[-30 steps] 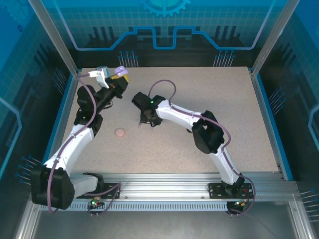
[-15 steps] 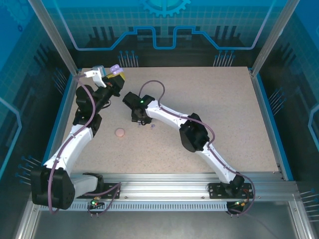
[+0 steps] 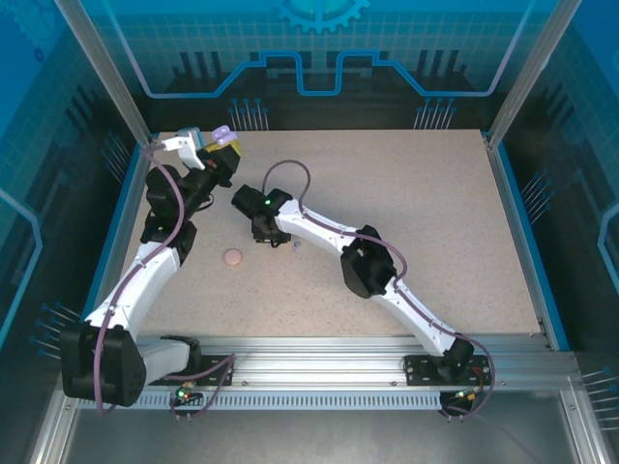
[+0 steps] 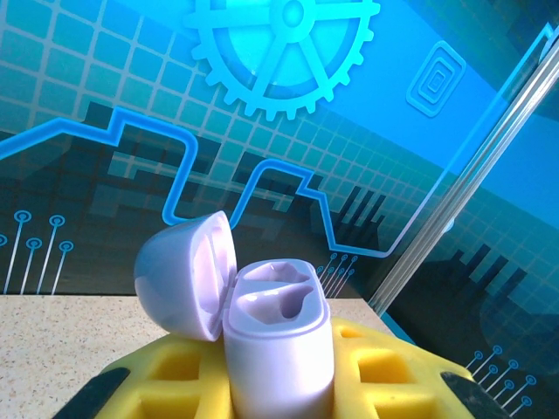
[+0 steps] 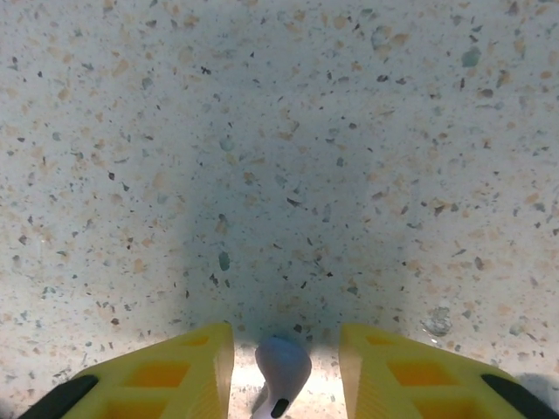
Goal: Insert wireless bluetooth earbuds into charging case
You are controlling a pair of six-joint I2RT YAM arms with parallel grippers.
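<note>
From above, the left gripper [image 3: 221, 145] is raised over the table's [image 3: 435, 222] 11 o'clock corner, clamped on a lavender case [image 3: 225, 133]. The right gripper [image 3: 268, 239] points down at the tabletop left of centre, and its jaws cannot be made out from here. A round pink case [image 3: 232, 257] lies closed at its 8 o'clock, apart from it. A small lavender bud [image 3: 296, 247] lies at the gripper's 4 o'clock, just beside the arm; whether this is the bud seen by the right wrist camera cannot be told. In the left wrist view, the lavender case stands upright between the yellow fingers [image 4: 175, 380], which press on both its sides. Its lid [image 4: 188, 275] hangs open at 10 o'clock and both moulded wells are bare. In the right wrist view, the yellow pads [image 5: 166, 371] stand partly apart at 6 o'clock. A lavender earbud [image 5: 281, 367] lies on the speckled table between them, with a gap at each side, so nothing is gripped. The tabletop from 9 through 12 to 3 o'clock is bare speckle under the gripper's shadow.
</note>
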